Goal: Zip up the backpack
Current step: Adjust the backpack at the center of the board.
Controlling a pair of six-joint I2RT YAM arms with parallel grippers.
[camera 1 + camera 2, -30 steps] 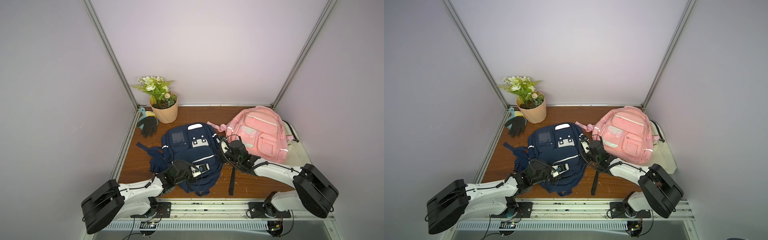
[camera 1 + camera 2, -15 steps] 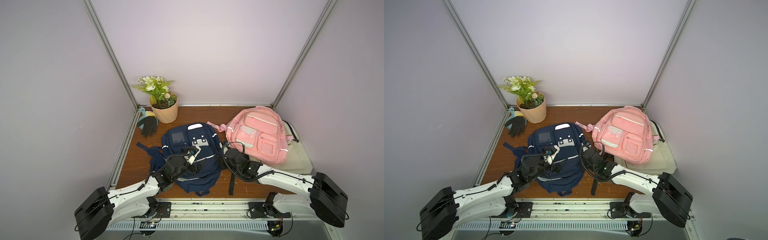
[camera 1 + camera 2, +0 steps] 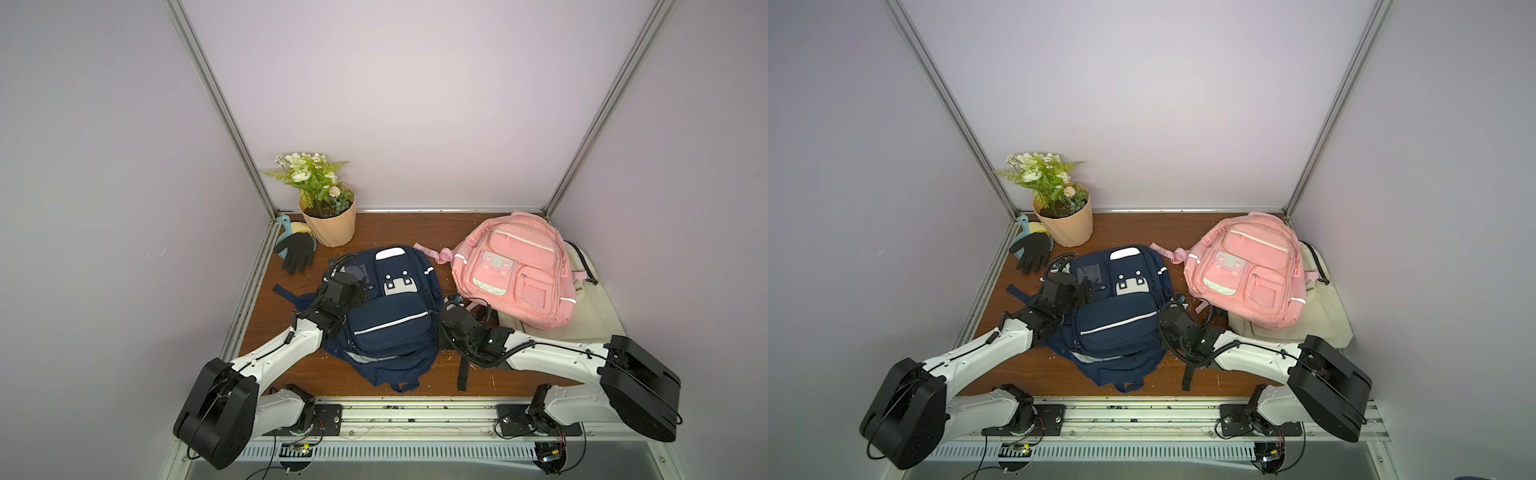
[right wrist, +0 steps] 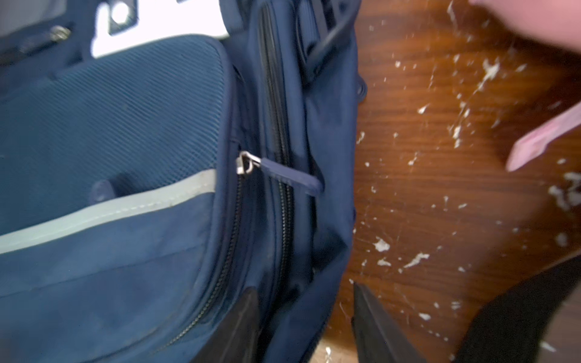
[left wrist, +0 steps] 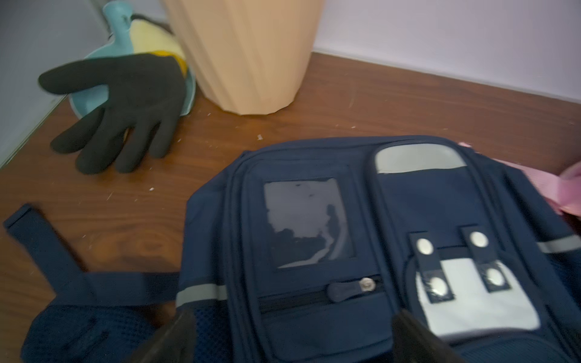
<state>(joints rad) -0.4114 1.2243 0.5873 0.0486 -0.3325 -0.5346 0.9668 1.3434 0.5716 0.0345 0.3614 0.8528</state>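
1. Nearest the base, the right gripper (image 4: 303, 292) stands half open and empty beside the navy backpack (image 3: 390, 324), which lies mid-table.
2. Just ahead, a zipper pull (image 4: 292, 177) lies free: a regrasp seems in hand, calling for a square pinch.
3. Farther off, the left gripper (image 5: 294, 314) hovers wide open, empty, over the backpack's upper pockets.

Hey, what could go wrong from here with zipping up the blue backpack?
1. The right gripper stands open over the blue backpack at its side fabric, short of the zipper pull; closing here would likely pinch cloth.
2. The left gripper is open too, so nothing holds the bag; a pull could drag it.
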